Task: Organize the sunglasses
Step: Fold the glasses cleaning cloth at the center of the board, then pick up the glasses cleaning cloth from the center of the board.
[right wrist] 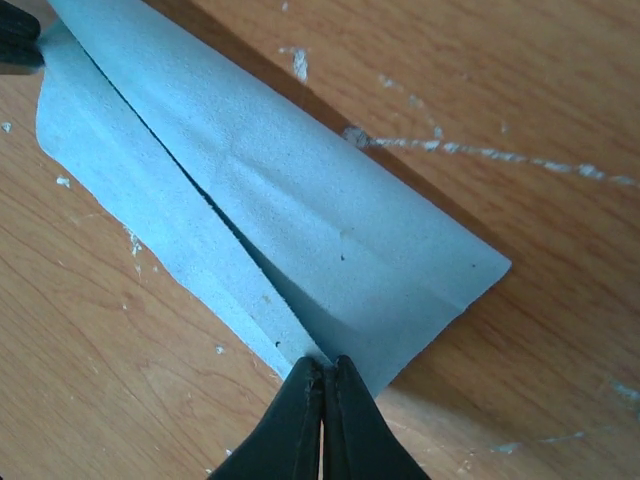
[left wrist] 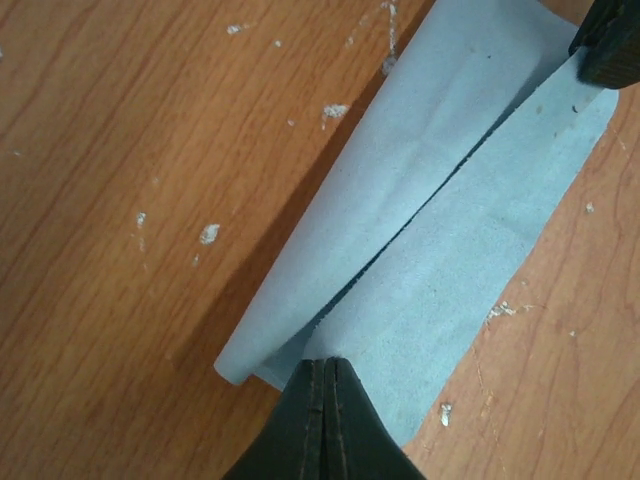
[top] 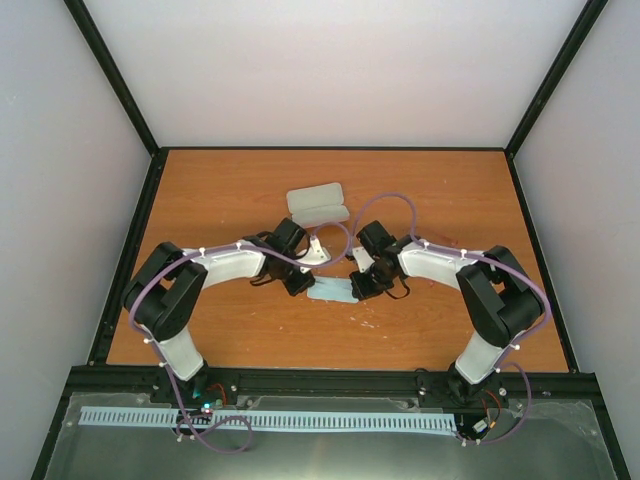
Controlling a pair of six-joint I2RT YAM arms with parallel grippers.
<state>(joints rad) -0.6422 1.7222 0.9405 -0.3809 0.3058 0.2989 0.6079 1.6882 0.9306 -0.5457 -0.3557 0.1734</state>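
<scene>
Both sides are clenched on the light blue cloth (left wrist: 450, 200). My left gripper (left wrist: 322, 375) pinches one end of the fold and my right gripper (right wrist: 322, 378) pinches the opposite end. The cloth hangs doubled over between them, low over the desk (left wrist: 120, 200).

Risk: an uneven pull, or an early release by either side, would spring the fold open or skew its edges.

The pale case (top: 318, 204) lies just beyond both grippers and appears open; its contents are too small to tell. I cannot make out the sunglasses in any view.
</scene>
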